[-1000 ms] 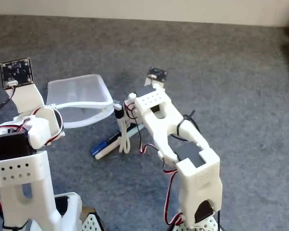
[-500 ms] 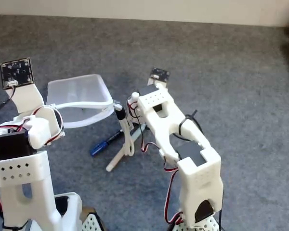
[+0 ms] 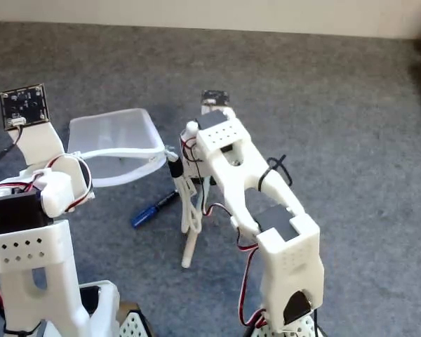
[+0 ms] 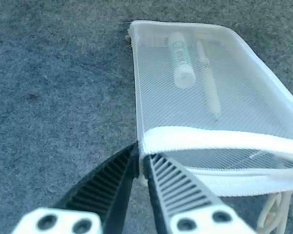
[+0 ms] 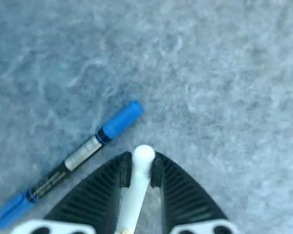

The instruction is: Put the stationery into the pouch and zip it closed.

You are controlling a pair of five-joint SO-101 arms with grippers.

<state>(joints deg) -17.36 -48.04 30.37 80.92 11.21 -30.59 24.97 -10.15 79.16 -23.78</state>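
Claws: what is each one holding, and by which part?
Right claw: white pen, clamped near one end, the tip just poking out. Left claw: mesh pouch, pinched at the corner of its open rim.

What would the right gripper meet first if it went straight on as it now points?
Probably the grey carpet, touched first by the white pen it holds; the blue marker lies aside.

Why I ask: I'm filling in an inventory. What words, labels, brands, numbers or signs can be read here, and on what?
Nothing here is legible.
Blue marker: print on its pale band and black barrel, too blurred to read.
White tube inside the pouch: green print, too blurred to read.
White pen: no print seen.
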